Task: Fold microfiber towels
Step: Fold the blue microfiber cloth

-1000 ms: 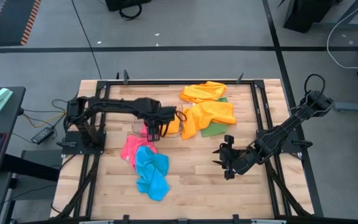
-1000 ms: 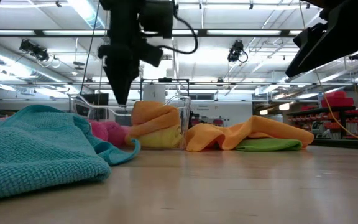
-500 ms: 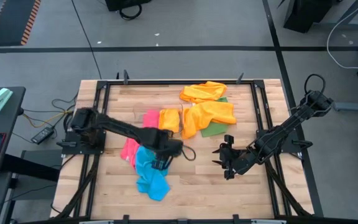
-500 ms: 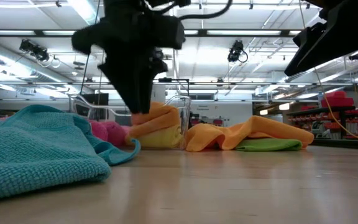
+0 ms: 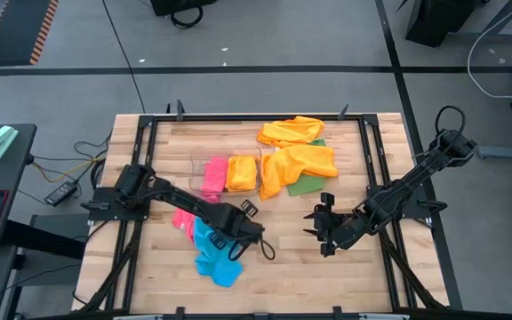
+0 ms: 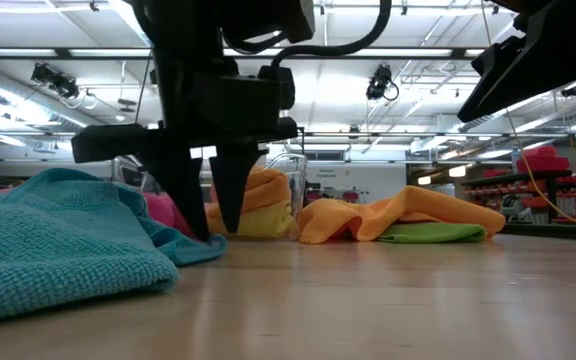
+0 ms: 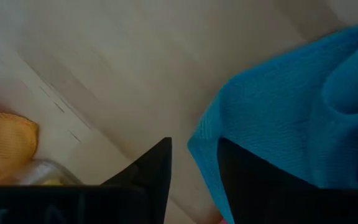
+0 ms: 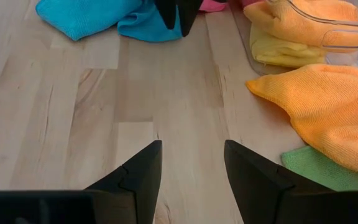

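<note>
The left gripper [image 6: 200,215] reaches down at the edge of the blue towel [image 5: 213,255], its fingers a little apart astride that edge and gripping nothing yet. Behind it the clear bin [image 5: 258,180] holds folded pink and orange cloths, with loose orange towels [image 5: 299,164] over a green one [image 5: 307,185] just beside it. The right gripper [image 5: 318,227] hangs empty and parted over bare table [image 5: 283,240].

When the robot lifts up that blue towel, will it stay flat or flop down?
Probably flop. The blue towel lies crumpled in soft folds, so it looks limp, not stiff. It likely weighs little, being thin cloth. The left gripper has its fingers astride the towel's edge, and the fuzzy weave should give them grip rather than slip.
</note>
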Available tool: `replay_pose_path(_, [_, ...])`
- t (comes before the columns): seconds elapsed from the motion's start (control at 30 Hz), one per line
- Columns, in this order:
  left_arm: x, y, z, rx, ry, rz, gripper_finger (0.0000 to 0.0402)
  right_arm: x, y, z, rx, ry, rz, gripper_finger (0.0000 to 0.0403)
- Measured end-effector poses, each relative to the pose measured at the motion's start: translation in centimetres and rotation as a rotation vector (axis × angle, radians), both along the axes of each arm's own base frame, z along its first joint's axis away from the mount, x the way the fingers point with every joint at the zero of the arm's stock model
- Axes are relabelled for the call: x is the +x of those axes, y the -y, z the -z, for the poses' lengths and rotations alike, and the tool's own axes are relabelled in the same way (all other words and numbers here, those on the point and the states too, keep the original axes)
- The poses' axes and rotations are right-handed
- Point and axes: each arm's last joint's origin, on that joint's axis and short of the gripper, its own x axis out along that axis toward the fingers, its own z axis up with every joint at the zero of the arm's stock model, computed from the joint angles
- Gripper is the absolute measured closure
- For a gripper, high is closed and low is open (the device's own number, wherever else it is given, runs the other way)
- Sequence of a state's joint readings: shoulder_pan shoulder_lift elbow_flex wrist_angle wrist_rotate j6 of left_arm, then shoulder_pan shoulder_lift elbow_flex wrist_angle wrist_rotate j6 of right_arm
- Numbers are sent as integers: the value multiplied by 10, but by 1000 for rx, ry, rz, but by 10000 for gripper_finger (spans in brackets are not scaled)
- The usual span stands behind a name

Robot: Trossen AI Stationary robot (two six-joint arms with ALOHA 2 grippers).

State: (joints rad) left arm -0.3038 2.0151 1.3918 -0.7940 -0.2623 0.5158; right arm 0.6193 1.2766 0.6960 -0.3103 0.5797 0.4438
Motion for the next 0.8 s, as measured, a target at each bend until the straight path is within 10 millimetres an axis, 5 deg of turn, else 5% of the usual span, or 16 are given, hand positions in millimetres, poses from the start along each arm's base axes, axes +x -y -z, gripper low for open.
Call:
replay_pose_path(0.5, [1,2,0,-44,4,-14,280,0,0,0,0,0,0,221])
replay_pose_path(0.8, [0,8,-1,-61,25,-50,257,0,0,0,0,-1,0,221])
